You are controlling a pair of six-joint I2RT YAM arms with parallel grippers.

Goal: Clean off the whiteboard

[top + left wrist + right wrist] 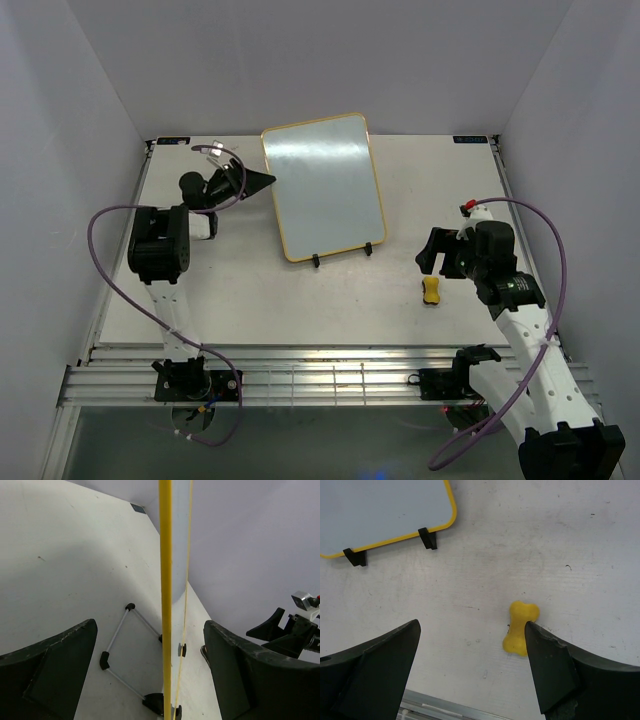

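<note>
As I count: one glossy white yellow-framed whiteboard [325,185], one yellow bone-shaped eraser [431,290]; left gripper [150,625], right gripper [472,625] spread wide, holding nothing.

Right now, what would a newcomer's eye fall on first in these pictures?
The yellow-framed whiteboard, propped up at the centre, its surface looking blank. Next, a small yellow bone-shaped block lying by the open right tool. The left tool is open at the board's left edge.

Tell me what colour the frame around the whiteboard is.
Yellow; the whiteboard frame shows best in the right wrist view.
</note>
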